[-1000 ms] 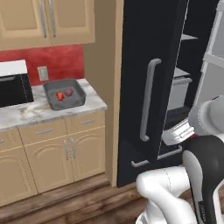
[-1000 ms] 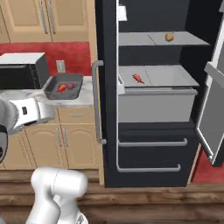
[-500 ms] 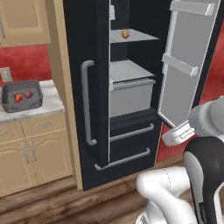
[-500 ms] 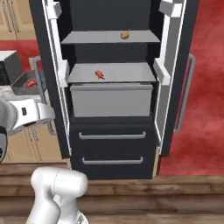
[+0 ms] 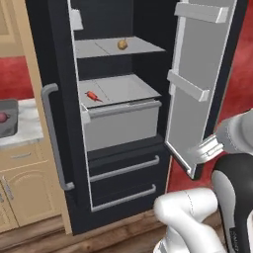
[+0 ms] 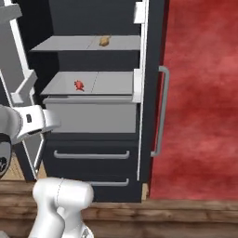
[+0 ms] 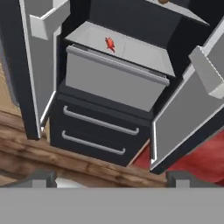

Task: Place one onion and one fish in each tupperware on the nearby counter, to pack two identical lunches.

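On the open fridge's upper shelf lies the yellow-brown onion (image 5: 122, 44) (image 6: 104, 41); its lower edge peeks in at the top of the hand view (image 7: 164, 1). One red-orange fish (image 5: 92, 95) (image 6: 79, 85) (image 7: 110, 43) rests on the flat grey shelf above the big drawer. The dark grey tupperware (image 5: 9, 109) sits on the counter at the far left, holding the purplish-red onion (image 5: 2, 117). The pale blue-grey tupperware is out of view. My gripper (image 7: 111, 178) is open and empty, well back from the fridge and low, facing its drawers.
The fridge's right door (image 5: 197, 84) stands swung open close to my hand; the left door (image 5: 54, 138) with its long handle borders the counter (image 5: 22, 131). A large grey drawer (image 5: 121, 123) and two lower pull-out drawers (image 7: 98, 122) fill the fridge's bottom. Wooden floor lies below.
The base has moved rightward, so both base views shifted from the counter and microwave to the open fridge. The onion, fish and tray themselves have not moved.
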Motion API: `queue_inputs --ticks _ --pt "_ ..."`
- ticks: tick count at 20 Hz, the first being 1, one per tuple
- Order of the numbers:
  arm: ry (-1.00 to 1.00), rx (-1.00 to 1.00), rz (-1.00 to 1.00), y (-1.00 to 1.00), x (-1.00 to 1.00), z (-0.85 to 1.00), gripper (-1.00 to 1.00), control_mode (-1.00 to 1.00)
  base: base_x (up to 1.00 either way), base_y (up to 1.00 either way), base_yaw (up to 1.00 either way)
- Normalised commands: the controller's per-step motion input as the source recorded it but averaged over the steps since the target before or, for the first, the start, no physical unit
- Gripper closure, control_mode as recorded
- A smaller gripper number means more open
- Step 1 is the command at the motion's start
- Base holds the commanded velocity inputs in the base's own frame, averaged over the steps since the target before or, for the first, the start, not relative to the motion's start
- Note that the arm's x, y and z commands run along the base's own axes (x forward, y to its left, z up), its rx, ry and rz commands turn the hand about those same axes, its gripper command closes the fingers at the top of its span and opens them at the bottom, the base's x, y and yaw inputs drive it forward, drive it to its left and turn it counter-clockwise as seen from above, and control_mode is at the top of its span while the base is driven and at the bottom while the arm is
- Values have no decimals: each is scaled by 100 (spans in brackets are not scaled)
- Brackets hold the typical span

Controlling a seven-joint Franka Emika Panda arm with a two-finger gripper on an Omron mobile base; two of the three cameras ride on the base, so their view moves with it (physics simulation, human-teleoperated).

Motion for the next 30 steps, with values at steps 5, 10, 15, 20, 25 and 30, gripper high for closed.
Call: queue_inputs --ticks 5,10,15,20,25,30 --pt "0 0 0 0 0 0 -100 100 86 9 22" --pt "0 0 0 0 0 0 -100 100 52 -22 19" --pt "0 0 0 0 0 0 -100 100 45 -15 17" --pt "0 0 0 0 0 0 -100 100 64 0 19" --pt "0 0 0 0 0 0 -100 100 54 -22 22" --pt "0 0 2 0 2 -12 -100 -100 17 -11 16"
